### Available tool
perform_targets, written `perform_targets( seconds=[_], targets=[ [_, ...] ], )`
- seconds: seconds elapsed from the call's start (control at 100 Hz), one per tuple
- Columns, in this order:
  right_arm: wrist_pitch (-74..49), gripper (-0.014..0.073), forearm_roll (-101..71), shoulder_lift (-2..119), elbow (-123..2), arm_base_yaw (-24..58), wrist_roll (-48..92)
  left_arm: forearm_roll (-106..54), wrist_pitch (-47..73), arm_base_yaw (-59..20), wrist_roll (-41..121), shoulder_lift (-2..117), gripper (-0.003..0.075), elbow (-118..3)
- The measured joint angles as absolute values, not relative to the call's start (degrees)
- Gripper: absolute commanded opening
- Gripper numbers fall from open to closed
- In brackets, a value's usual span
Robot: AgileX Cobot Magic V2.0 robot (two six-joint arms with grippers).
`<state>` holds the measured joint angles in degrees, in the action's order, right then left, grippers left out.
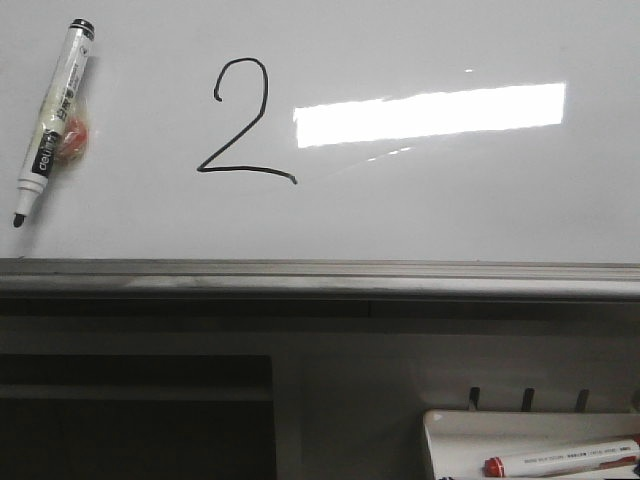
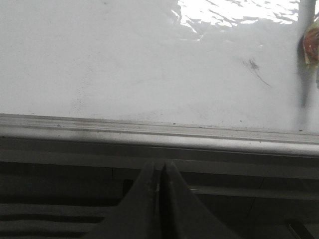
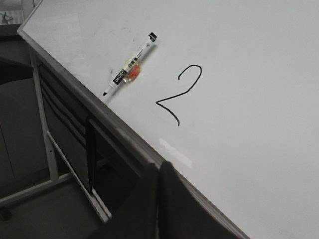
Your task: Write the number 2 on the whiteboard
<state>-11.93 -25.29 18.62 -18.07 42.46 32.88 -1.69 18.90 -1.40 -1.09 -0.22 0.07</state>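
Note:
A black hand-drawn number 2 (image 1: 240, 125) stands on the whiteboard (image 1: 450, 210), left of a bright glare. It also shows in the right wrist view (image 3: 180, 93) on the whiteboard (image 3: 249, 74). A black-tipped white marker (image 1: 55, 120) lies on the board at the far left, uncapped, with an orange blob beside it; it shows in the right wrist view too (image 3: 130, 63). My left gripper (image 2: 160, 167) is shut and empty, below the board's grey ledge (image 2: 159, 132). My right gripper (image 3: 158, 168) is shut and empty, at the ledge. Neither gripper shows in the front view.
A small white tray (image 1: 470, 440) at the lower right holds a red-capped marker (image 1: 560, 460). Dark shelving (image 1: 130, 420) sits under the ledge (image 1: 320, 278). A metal frame leg (image 3: 45, 124) stands below the board's corner.

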Motion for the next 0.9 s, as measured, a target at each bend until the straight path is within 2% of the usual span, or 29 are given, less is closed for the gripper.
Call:
perform_targets(
  seconds=[0.46, 0.61, 0.7, 0.9],
  targets=[
    [-11.66, -0.0071, -23.34, 18.62, -17.72, 42.46, 32.73, -1.69, 18.9, -1.4, -1.09, -0.22, -0.002, 0.07],
    [-8.58, -0.0071, -8.33, 18.62, -17.72, 42.11, 20.28, -1.69, 18.9, -1.4, -1.09, -0.22, -0.002, 0.07],
    [-6.39, -0.0071, 0.38, 18.62, -17.49, 40.08, 10.76, -1.69, 18.9, -1.4, -1.09, -0.22, -0.002, 0.07],
    [0.8, -0.0071, 3.19, 17.58, -12.31, 28.03, 6.55, -1.69, 18.9, -1.4, -1.09, -0.22, -0.002, 0.07]
  ],
)
